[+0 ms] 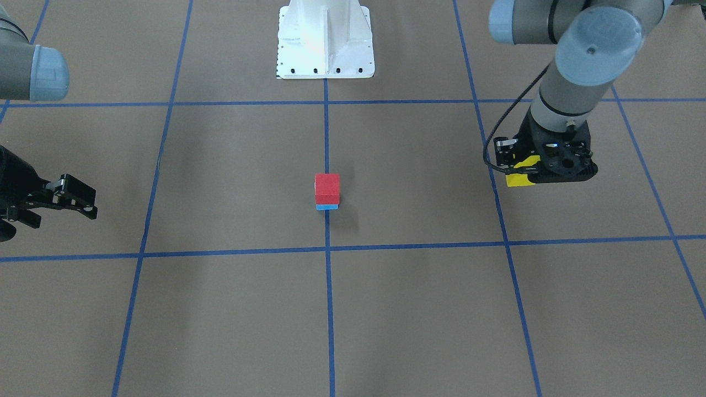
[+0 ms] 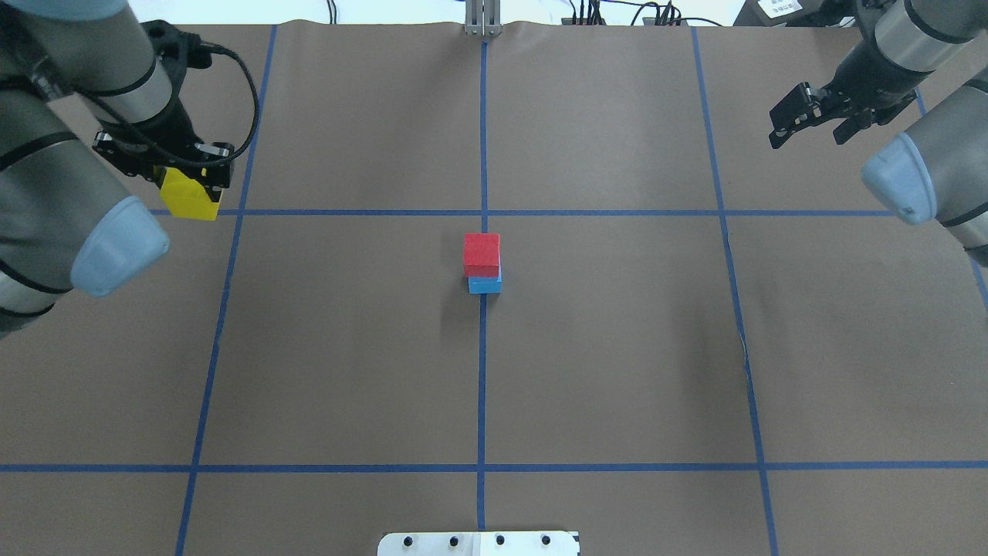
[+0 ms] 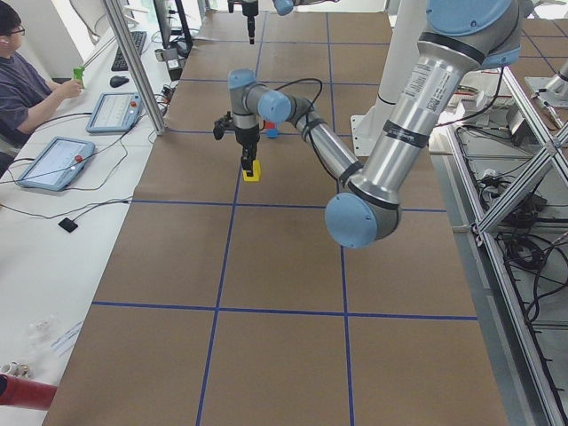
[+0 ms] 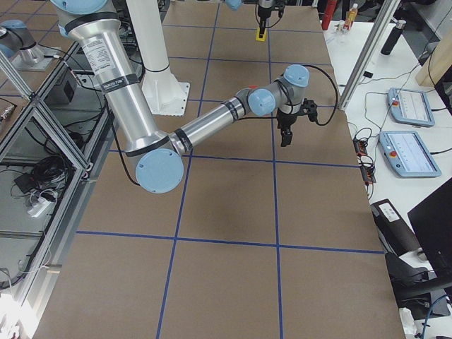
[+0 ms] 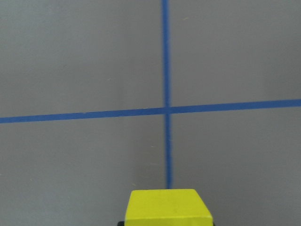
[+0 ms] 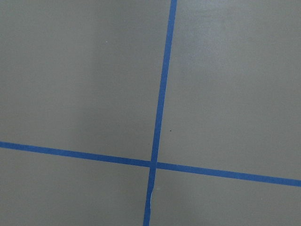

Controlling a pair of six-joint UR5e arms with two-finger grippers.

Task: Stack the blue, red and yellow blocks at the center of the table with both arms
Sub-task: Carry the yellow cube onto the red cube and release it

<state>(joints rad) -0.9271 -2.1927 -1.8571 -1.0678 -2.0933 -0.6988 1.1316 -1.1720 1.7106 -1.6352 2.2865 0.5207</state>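
Note:
At the table's [image 2: 617, 347] centre the red block [image 2: 482, 254] [image 1: 327, 189] sits on the blue block [image 2: 485, 285] [image 1: 327, 207], and only a thin blue edge shows beneath it. Far out on the left side, my left gripper [image 2: 187, 185] [image 1: 523, 172] is shut on the yellow block [image 2: 189, 199] [image 1: 520, 178] [image 5: 168, 207] and holds it well above the table. My right gripper [image 2: 810, 127] [image 1: 77, 199] hangs open and empty over the far right of the table, well away from the stack.
The white pedestal [image 1: 325, 38] [image 2: 478, 543] stands at the robot's side of the table on the centre line. A person [image 3: 27, 80] sits at a side desk with tablets [image 3: 55, 161] beyond the table's far edge.

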